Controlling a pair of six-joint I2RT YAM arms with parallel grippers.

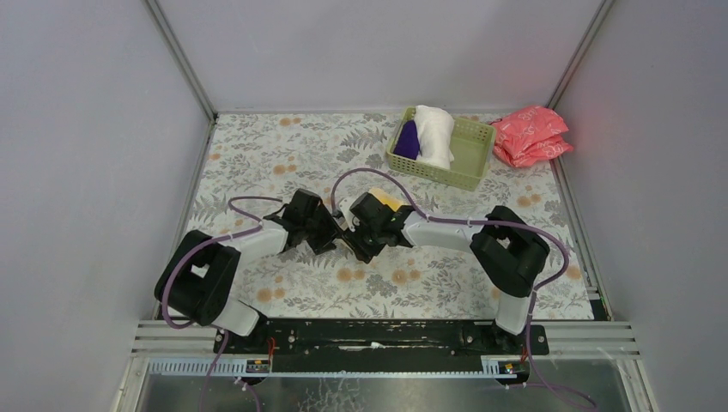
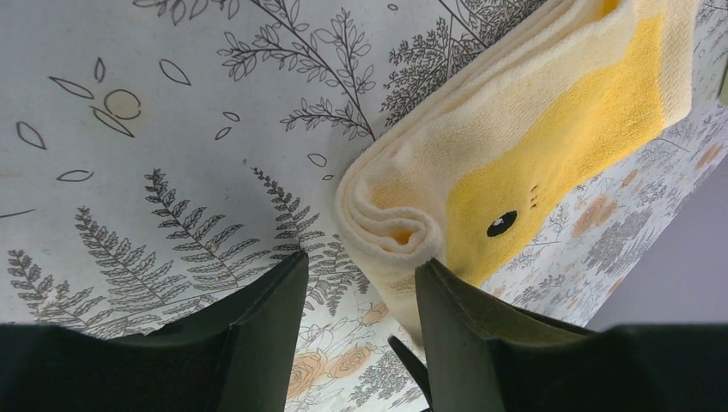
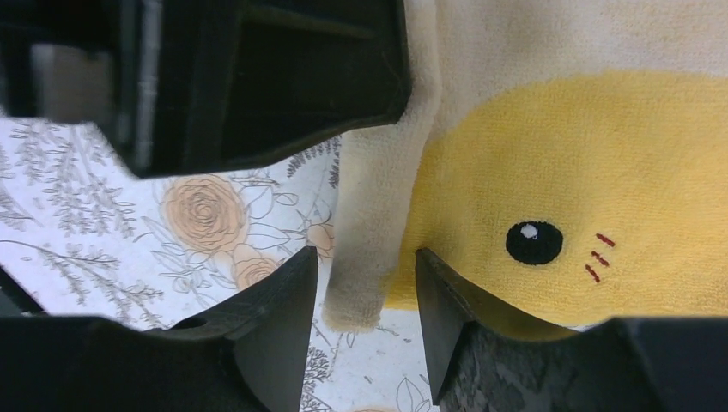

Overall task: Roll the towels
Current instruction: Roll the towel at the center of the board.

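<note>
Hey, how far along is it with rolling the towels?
Looks done: the white towel and the purple towel sit in the green basket and look rolled. In hand: the yellow towel lies on the table, one end curled, the left hand open beside that curl and the right hand open around a loose edge. Left: finishing that roll.

Both arms bend at the elbow and reach inward, so the left hand [image 1: 336,235] and right hand [image 1: 352,237] meet nearly tip to tip, wrists angled downward; each hand's jaws stand partly apart
</note>
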